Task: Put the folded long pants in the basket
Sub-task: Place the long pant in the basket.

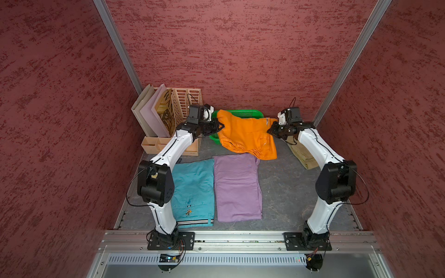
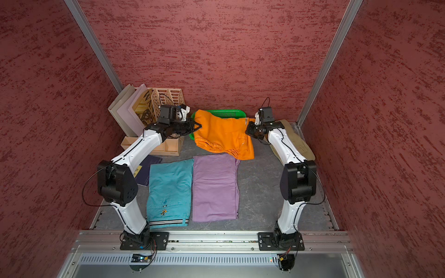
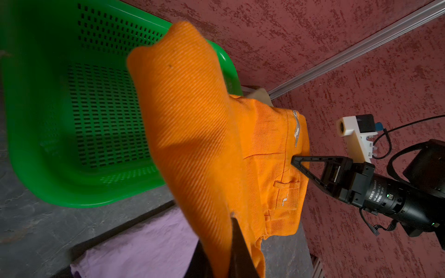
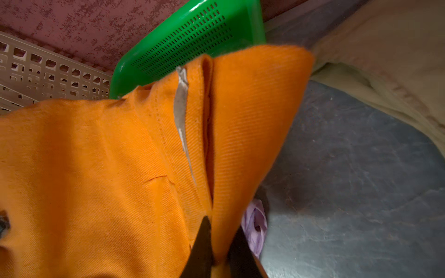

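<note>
The orange pants (image 1: 245, 134) hang lifted between both grippers, drooping over the front rim of the green basket (image 1: 240, 112) at the back wall. My left gripper (image 1: 220, 126) is shut on their left edge; the cloth is pinched between its jaws in the left wrist view (image 3: 221, 260). On their right edge my right gripper (image 1: 269, 131) is shut, with a fold clamped in the right wrist view (image 4: 220, 250). The basket (image 3: 48, 120) holds nothing inside. Teal pants (image 1: 192, 190) and lilac pants (image 1: 237, 187) lie flat in front. Khaki pants (image 1: 301, 154) lie partly hidden under the right arm.
A peach file rack (image 1: 185, 101) with upright folders stands at the back left, close behind the left gripper. A dark blue booklet (image 2: 147, 171) lies beside the teal pants. Red walls close in on three sides, and a metal rail (image 1: 240, 238) runs along the front.
</note>
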Robot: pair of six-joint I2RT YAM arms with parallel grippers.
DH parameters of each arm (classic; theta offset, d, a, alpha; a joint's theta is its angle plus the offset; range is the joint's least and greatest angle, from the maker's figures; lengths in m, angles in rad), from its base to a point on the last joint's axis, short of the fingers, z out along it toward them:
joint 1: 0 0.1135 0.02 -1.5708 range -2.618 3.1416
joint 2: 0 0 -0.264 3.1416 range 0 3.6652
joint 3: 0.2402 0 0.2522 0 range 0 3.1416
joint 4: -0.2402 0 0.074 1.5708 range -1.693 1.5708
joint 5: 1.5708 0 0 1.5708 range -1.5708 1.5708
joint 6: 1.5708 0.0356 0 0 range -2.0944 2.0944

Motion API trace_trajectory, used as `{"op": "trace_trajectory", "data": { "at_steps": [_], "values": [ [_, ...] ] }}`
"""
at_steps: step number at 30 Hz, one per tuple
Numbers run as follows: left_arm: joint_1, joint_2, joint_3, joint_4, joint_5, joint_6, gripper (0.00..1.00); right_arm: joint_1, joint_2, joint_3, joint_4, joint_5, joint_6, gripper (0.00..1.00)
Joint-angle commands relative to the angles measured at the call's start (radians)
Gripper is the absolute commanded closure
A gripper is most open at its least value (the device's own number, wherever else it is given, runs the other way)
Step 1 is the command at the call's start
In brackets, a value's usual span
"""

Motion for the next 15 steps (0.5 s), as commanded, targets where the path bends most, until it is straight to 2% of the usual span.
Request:
{"op": "trace_trajectory", "data": {
  "at_steps": [1, 9, 13, 15],
  "values": [
    [0.018, 0.002, 0.030, 0.093, -0.026, -0.006, 1.00, 0.005, 0.053, 0.120, 0.118, -0.035, -0.007, 1.00],
    [0.060, 0.070, 0.035, 0.174, -0.049, -0.036, 1.00, 0.011, 0.260, 0.317, 0.171, -0.074, 0.017, 1.00],
    [0.074, 0.118, 0.045, 0.240, -0.072, -0.042, 1.00, 0.013, 0.380, 0.472, 0.180, -0.085, 0.029, 1.00],
    [0.080, 0.170, 0.097, 0.226, -0.072, -0.042, 1.00, 0.015, 0.447, 0.572, 0.169, -0.074, 0.048, 1.00]
  ]
}}
